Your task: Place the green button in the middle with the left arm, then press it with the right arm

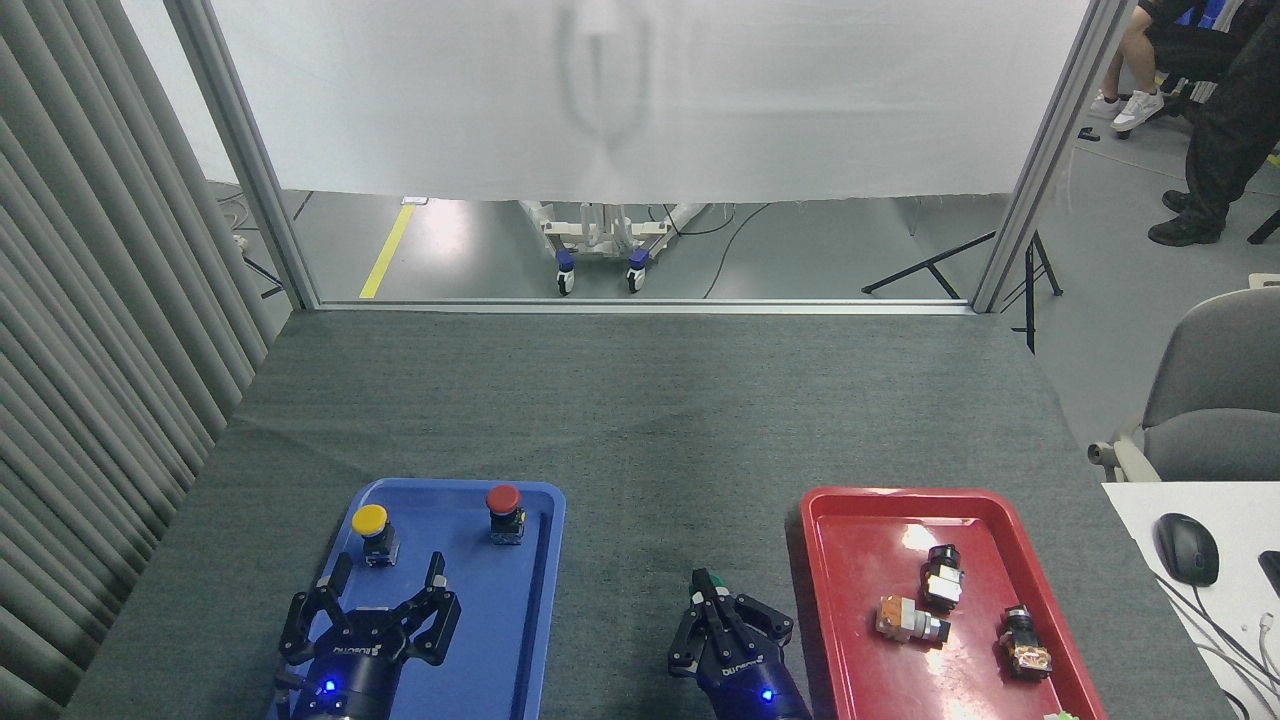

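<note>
The right arm's gripper (706, 588) sits with its jaws drawn together into a point directly over the green button (716, 583), of which only a sliver of green cap shows beside the fingertips. Whether the tips touch the cap cannot be told. The button stands on the bare dark grey worktop (640, 420), in the gap between the two trays, at about 6 o'clock in the head view.

At 7 o'clock, the left arm's gripper (385, 583) hangs over the blue tray (535, 600) with its jaws spread wide and nothing between them. Just beyond its fingertips, toward 12 o'clock, a yellow-capped button (371, 531) and a red-capped button (503, 511) stand upright near the tray's far edge, well apart from each other.

At 5 o'clock, the red tray (860, 560) holds three small switch parts (908, 620), lying apart from one another. Past the worktop's right edge stand a grey chair (1210, 400) and a white desk with a black mouse (1186, 548).
</note>
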Controlling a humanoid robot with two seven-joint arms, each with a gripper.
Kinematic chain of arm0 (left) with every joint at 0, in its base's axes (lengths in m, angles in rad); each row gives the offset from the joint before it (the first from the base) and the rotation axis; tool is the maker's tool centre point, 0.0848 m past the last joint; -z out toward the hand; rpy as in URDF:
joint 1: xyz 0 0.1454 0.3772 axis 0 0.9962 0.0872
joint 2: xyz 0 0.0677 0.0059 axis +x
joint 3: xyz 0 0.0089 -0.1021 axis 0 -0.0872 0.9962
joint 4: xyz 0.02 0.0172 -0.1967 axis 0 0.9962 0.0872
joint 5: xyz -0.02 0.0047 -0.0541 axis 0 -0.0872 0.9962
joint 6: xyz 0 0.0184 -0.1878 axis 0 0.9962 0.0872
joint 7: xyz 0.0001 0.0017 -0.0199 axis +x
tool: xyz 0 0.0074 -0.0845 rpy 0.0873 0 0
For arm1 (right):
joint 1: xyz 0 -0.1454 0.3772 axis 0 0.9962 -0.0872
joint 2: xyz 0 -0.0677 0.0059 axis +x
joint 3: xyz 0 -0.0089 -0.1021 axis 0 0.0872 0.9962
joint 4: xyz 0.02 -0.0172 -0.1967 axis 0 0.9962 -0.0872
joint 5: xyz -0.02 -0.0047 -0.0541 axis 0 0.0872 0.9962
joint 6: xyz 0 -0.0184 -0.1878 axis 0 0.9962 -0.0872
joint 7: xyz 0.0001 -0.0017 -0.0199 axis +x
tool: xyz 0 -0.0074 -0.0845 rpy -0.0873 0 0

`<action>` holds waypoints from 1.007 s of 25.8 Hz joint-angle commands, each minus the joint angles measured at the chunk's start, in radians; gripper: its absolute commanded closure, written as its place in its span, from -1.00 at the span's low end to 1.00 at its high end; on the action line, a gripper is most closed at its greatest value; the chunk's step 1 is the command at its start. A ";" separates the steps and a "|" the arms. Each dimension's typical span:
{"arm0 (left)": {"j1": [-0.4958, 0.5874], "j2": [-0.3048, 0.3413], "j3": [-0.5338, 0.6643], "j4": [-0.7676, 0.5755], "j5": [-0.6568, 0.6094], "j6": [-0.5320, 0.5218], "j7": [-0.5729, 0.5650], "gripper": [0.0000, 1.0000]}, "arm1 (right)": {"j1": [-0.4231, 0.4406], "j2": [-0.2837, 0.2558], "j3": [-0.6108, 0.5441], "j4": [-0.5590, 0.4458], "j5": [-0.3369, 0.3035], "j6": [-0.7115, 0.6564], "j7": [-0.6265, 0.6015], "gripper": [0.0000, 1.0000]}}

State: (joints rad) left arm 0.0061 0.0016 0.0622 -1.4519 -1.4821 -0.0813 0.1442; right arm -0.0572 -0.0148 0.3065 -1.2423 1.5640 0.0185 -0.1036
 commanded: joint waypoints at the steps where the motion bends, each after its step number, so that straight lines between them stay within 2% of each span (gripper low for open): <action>1: 0.006 0.001 0.008 -0.004 0.013 0.000 0.001 -1.00 | -0.001 -0.001 0.011 0.043 -0.009 0.017 0.001 1.00; 9: 0.020 0.008 0.018 -0.008 0.014 0.000 0.001 -1.00 | -0.001 0.004 0.008 0.038 -0.021 0.021 -0.001 1.00; 13: 0.020 0.011 0.018 -0.011 0.014 -0.002 0.001 -1.00 | 0.000 0.004 -0.012 -0.048 -0.021 0.023 -0.001 1.00; 15: 0.020 0.011 0.018 -0.010 0.014 -0.003 0.001 -1.00 | 0.004 0.003 -0.038 -0.091 -0.022 0.018 0.001 0.92; 16: 0.020 0.011 0.018 -0.010 0.014 -0.003 0.001 -1.00 | 0.007 0.003 -0.061 -0.115 -0.022 0.015 0.005 0.79; 17: 0.020 0.011 0.018 -0.010 0.014 -0.005 0.001 -1.00 | 0.010 0.003 -0.087 -0.141 -0.022 0.014 0.005 0.51; 18: 0.020 0.012 0.018 -0.011 0.014 -0.005 0.001 -1.00 | 0.014 -0.002 -0.110 -0.166 -0.024 0.009 0.007 0.12; 20: 0.020 0.011 0.018 -0.011 0.014 -0.003 0.001 -1.00 | 0.030 -0.007 -0.159 -0.195 -0.028 -0.019 0.009 -0.82; 21: 0.020 0.011 0.018 -0.011 0.014 -0.003 0.001 -1.00 | 0.039 -0.008 -0.190 -0.207 -0.032 -0.040 0.007 -0.96; 26: 0.018 0.006 0.016 -0.011 0.014 -0.003 0.000 -1.00 | 0.100 -0.053 -0.290 -0.276 -0.032 -0.080 -0.001 -0.99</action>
State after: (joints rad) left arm 0.0261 0.0108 0.0791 -1.4632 -1.4681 -0.0853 0.1454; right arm 0.0114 -0.0421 0.0694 -1.4787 1.5335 -0.0460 -0.1017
